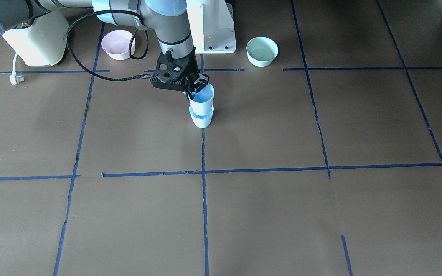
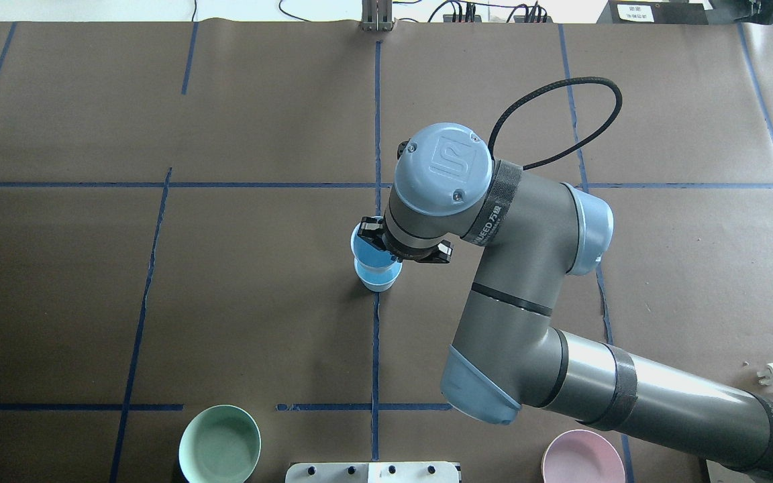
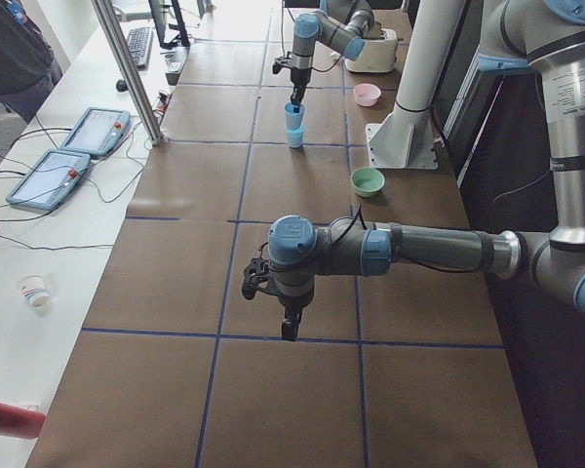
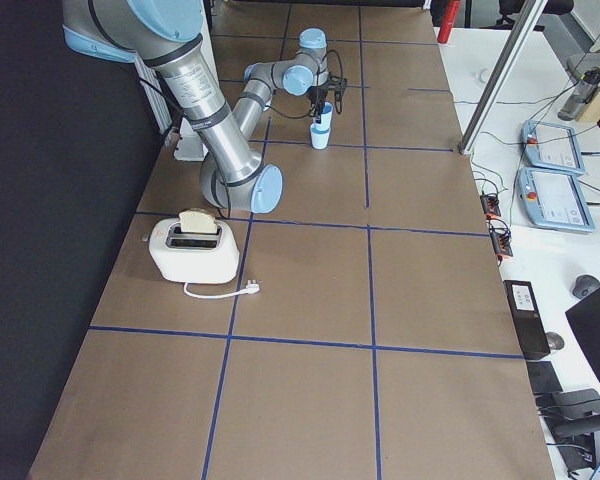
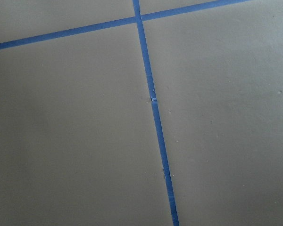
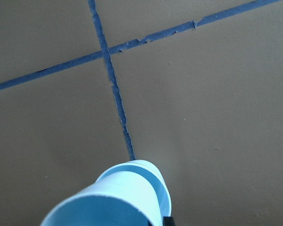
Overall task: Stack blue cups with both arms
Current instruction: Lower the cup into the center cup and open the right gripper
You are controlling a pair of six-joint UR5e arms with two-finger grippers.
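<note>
Two pale blue cups stand near the table's middle. The lower cup (image 1: 201, 119) rests on the table on a blue tape line. The upper cup (image 1: 202, 98) has its base inside the lower one. My right gripper (image 1: 193, 92) is shut on the upper cup's rim, one finger inside it. In the overhead view the upper cup (image 2: 366, 255) sits over the lower cup (image 2: 381, 282), under my right wrist. The right wrist view shows the held cup (image 6: 99, 207) close up. My left gripper (image 3: 288, 327) hangs empty over bare table, far from the cups; I cannot tell if it is open or shut.
A pink bowl (image 1: 118, 44) and a mint-green bowl (image 1: 262, 51) sit either side of the white pedestal (image 1: 213, 27). A cream toaster (image 1: 37, 38) with its loose plug (image 1: 15, 78) stands on my right side. Blue tape lines grid the brown table.
</note>
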